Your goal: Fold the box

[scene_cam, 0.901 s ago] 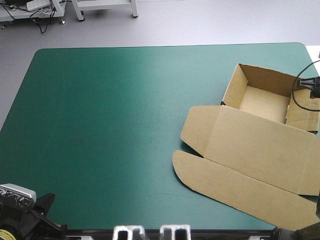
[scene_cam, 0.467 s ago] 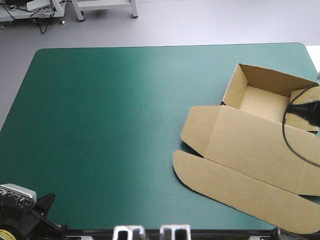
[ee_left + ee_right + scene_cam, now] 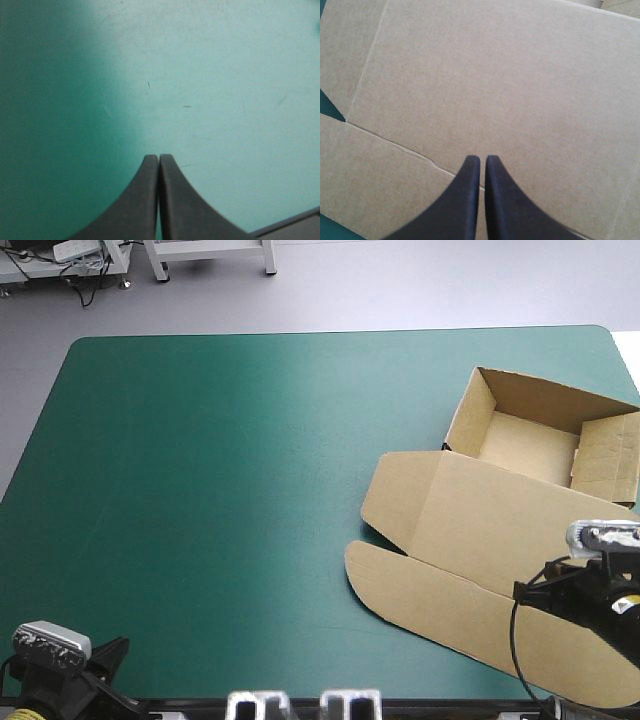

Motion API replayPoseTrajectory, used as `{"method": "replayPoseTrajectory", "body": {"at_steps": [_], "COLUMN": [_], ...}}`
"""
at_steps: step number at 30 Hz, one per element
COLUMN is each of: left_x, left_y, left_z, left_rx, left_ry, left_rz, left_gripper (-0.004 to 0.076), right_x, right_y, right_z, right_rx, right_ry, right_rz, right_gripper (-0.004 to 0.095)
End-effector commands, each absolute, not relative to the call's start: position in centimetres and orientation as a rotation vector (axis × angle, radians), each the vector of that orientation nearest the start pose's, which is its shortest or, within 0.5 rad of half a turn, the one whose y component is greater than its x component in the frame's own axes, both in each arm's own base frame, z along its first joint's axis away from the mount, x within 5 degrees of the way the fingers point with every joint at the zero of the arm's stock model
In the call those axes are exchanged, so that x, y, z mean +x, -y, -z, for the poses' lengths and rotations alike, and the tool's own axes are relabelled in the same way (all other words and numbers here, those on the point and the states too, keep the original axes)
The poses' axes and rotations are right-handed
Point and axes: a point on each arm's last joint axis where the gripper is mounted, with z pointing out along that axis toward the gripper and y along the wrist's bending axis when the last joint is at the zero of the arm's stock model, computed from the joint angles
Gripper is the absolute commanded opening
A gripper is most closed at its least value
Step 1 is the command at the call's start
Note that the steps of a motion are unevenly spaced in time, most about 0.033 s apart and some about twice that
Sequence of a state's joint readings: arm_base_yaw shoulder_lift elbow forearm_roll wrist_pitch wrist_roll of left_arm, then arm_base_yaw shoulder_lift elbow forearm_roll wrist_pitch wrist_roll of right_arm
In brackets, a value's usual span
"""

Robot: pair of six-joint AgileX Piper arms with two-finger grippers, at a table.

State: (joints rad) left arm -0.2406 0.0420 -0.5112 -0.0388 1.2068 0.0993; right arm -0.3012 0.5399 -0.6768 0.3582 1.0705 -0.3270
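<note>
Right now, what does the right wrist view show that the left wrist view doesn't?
Only the right wrist view shows the box. Its flat brown board fills the picture, and a crease runs across at the tip of the right pincer. Only the left wrist view shows open teal-green cover with faint scratches ahead of the left pincer, and no board at all. In both, the view's own pincer is shut to a pointed arch with nothing between its fingers. The right wrist view also catches slivers of the cover at the board's edge.
</note>
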Motion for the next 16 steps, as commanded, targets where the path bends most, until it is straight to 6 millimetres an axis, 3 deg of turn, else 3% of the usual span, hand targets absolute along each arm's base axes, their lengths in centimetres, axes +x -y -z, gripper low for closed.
{"method": "replayPoseTrajectory", "body": {"at_steps": [1,8,16], "left_x": [-0.8,-1.0,-1.0], "left_y": [0.2,0.1,0.1], "left_z": [-28.0,-28.0,-28.0], "left_rx": [0.359,0.362,0.354], "left_ry": [-2.072,-2.065,-2.068], "left_rz": [0.145,0.143,0.148], "left_gripper": [-0.0009,-0.0009,-0.0009], "right_x": [7.5,6.4,6.1], "right_y": [-0.8,-1.1,-1.1], "right_z": [-31.8,-28.6,-28.9], "right_rx": [-0.012,-0.032,-0.072], "right_ry": [-2.226,-2.207,-2.180], "right_rz": [-0.126,-0.110,-0.070], "right_gripper": [0.0024,0.0022,0.0022]}}
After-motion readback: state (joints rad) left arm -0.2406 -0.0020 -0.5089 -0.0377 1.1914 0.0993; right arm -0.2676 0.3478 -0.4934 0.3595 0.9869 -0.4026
